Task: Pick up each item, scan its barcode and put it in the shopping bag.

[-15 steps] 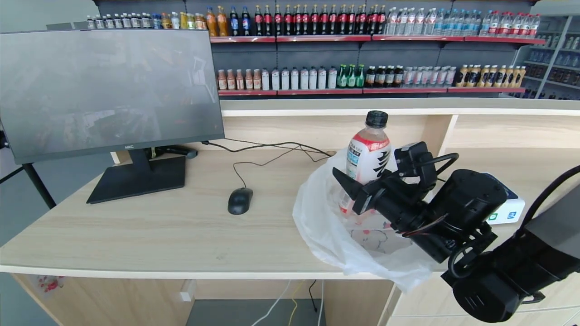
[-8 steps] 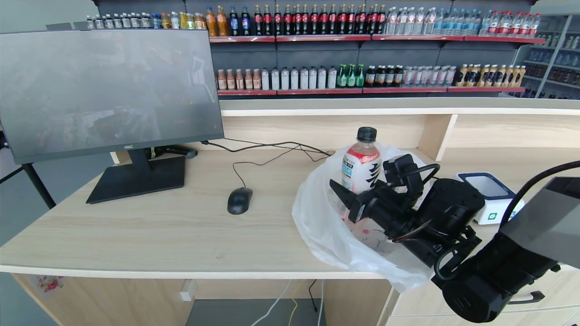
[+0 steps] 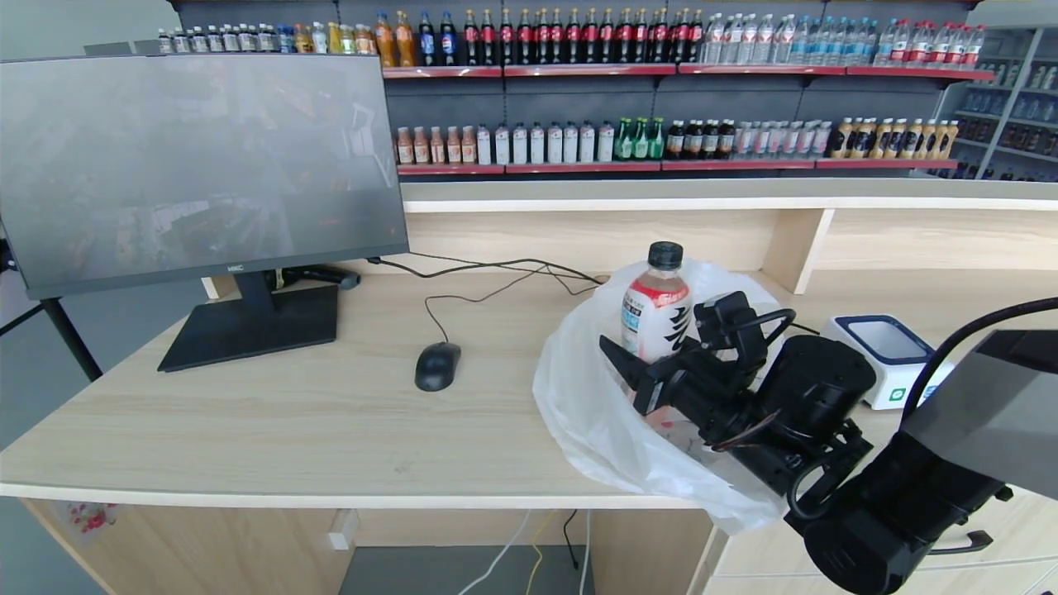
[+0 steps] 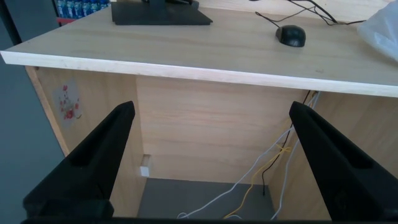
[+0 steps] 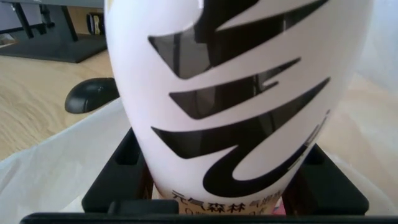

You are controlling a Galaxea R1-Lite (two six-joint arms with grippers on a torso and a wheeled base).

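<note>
Lowered in the past second, the right gripper point(image 3: 653, 364) clamps a black-capped white-labelled plastic bottle point(image 3: 655, 310) upright in the white plastic shopping bag point(image 3: 579, 413) on the light wooden surface point(image 3: 289, 430); the left gripper point(image 4: 210, 111) gapes wide below its front edge.

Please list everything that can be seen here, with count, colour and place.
desk: 1, light wood
bag: 1, white see-through plastic, on the desk's right part
bottle: 1, clear, white-red label, black cap, upright in the bag
scanner: 1, white with blue rim, right of the bag
mouse: 1, black, mid-desk
monitor: 1, black, desk's left
cables: several, black, behind the mouse
shelf bottles: many, mixed colours, red shelves behind
right gripper: black, shut on the bottle
left gripper: black, open, below desk level
</note>
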